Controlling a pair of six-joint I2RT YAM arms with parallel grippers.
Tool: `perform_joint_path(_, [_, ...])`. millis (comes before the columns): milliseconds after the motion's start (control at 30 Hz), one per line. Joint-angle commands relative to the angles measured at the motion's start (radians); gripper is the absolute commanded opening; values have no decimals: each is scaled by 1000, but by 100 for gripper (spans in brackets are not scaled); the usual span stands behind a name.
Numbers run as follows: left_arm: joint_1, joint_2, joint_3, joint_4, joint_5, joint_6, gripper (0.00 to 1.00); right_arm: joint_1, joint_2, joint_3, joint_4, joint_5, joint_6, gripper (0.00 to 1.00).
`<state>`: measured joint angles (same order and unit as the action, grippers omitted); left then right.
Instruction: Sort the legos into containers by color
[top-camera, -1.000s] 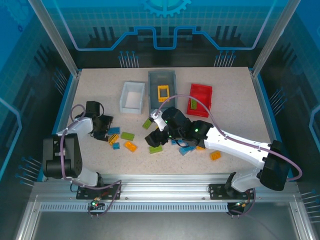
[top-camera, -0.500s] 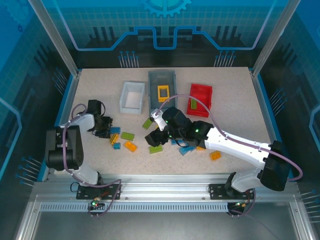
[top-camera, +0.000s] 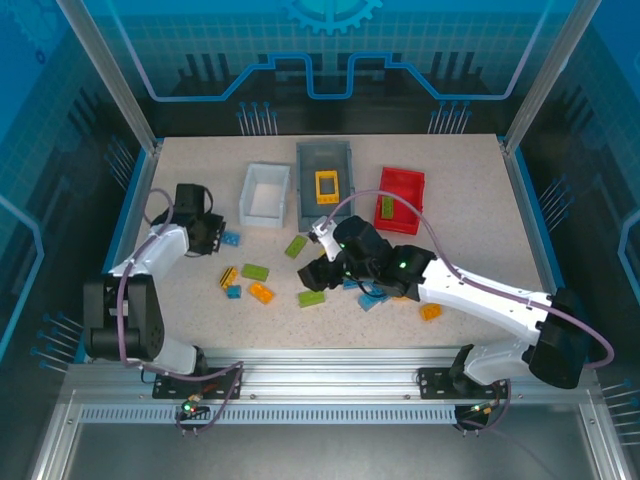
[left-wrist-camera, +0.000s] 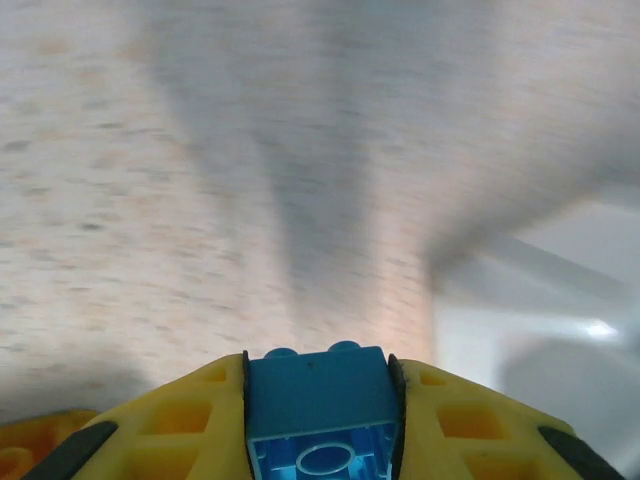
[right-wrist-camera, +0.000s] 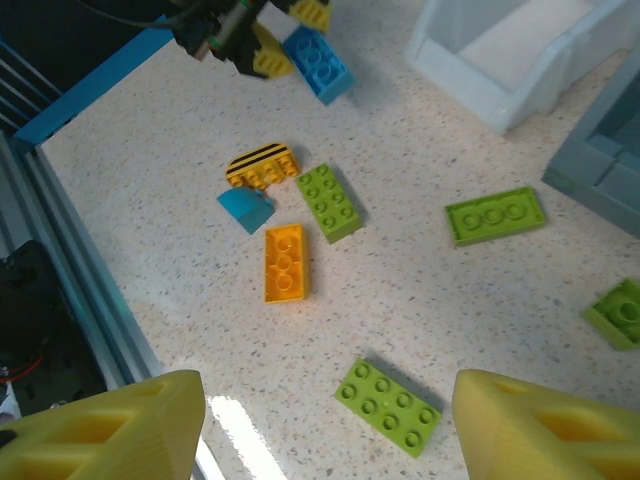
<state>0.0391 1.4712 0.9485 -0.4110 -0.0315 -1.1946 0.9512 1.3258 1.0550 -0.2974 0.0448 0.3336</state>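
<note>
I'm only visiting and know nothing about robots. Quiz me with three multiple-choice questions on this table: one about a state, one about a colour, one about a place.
1. The left tool is: A open and empty; B shut on a blue brick; C shut on a green brick.
2. The brick in the red bin is: A blue; B orange; C green.
3. The yellow frame lies: A in the red bin; B in the grey bin; C in the left tool.
Answers: 1 B, the left wrist view shows the blue brick clamped in it. 2 C, it looks lime green from above. 3 B, it lies inside the grey walls.
</note>
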Motion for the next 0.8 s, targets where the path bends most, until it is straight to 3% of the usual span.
perform_joint_path(0, [-76,-15,92,26,-63,198,23,-44,-37,-22,58,14,29,67])
perform_joint_path(300, [-205,269,427,15,-153,535,23,-140,-74,-29,62,30,95,68])
perform_joint_path(567, [-219,471,610,-35,-172,639,27,-183,-130,-69,56,30,117,68])
perform_joint_path(633, [-226,503,646,-60,-172,655,31,-191,-138,-80,48,33,121,68])
perform_joint_path(767, [-234,516,666,-100,-181,655,53,-213,-163,-103,11,74,148,69])
